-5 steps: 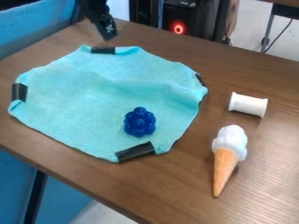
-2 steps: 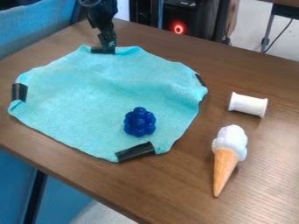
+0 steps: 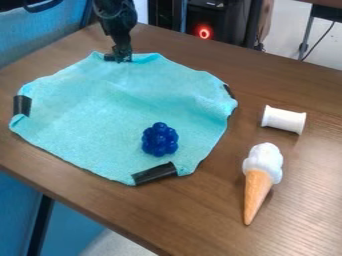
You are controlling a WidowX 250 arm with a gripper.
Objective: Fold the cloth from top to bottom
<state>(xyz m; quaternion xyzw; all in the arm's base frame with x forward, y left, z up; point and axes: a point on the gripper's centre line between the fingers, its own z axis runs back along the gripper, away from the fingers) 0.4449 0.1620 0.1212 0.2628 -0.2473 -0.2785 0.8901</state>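
The black gripper (image 3: 119, 58) hangs at the top edge of the cloth, right at the black tape there; whether it holds the edge cannot be told. The light turquoise cloth (image 3: 100, 110) lies spread on the brown table, with black tape on its top, left, right and bottom edges. Part of the top tape is hidden behind the gripper. A dark blue berry-like cluster (image 3: 159, 140) rests on the lower right part of the cloth.
On the wooden table (image 3: 200, 220), right of the cloth, lie a white spool (image 3: 284, 119) and a toy ice cream cone (image 3: 260, 175). The table's near edge runs diagonally from the left side to the bottom.
The gripper has come down to the cloth's top tape. Wrinkles across the cloth's upper middle look the same. The spool, cone and blue cluster have stayed put.
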